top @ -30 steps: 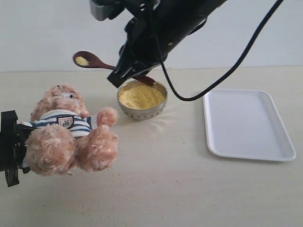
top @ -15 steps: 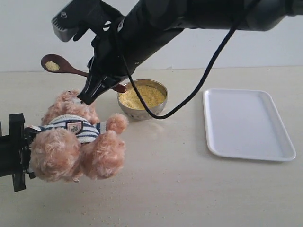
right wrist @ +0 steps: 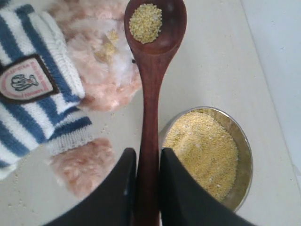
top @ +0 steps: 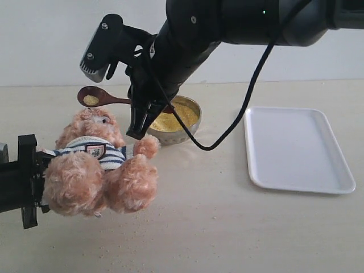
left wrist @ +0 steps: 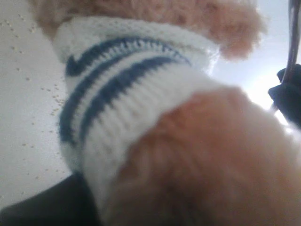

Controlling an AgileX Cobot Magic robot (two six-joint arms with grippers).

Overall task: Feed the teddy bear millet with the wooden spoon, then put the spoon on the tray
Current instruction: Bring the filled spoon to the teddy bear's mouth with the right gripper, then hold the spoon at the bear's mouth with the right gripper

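Wooden spoon [right wrist: 149,94] is clamped by its handle between the two fingers of the right gripper [right wrist: 146,157]. Its bowl end extends beyond the fingertips and carries a small portion of millet [right wrist: 145,22], held close to the muzzle of the teddy bear [top: 96,165]. The steel bowl [right wrist: 245,155] sits just beside the gripper fingers. The left gripper [top: 28,181] is closed on the bear's side. The tray [top: 296,149] lies well apart from both grippers.
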